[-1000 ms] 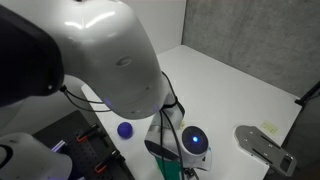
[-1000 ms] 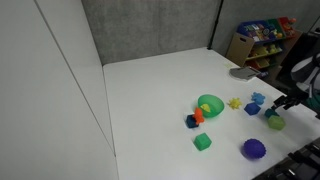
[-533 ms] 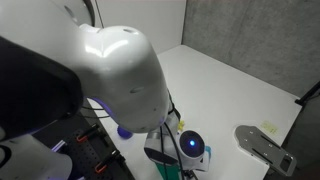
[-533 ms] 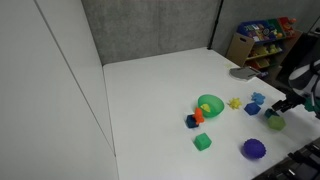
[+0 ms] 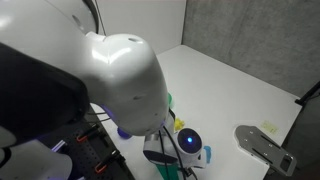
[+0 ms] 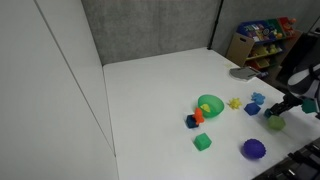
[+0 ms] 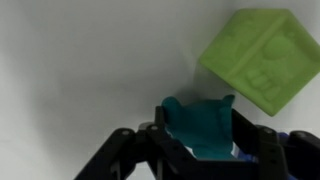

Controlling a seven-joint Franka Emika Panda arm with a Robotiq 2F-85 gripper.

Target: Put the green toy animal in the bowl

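Wrist view: the pincer comes in from the 6 o'clock edge. Its two dark fingers press against either side of the green toy animal and appear to be pinching it. The toy is a small, lumpy teal shape with no clear long axis. It is still resting on the worktop. A lime-green block sits tilted just beside the toy, at about 2 o'clock from it.

In an exterior view, the arm reaches in at the 3 o'clock edge. The bowl, small and bright green, lies at about 9 o'clock from the pincer, with a yellow star and a blue block between them. The coming move is therefore likely a carry toward 9 o'clock, over those small toys.

The worktop is plain, smooth white. Grey panels stand behind it, and a shelf of colourful items is at 1 o'clock.
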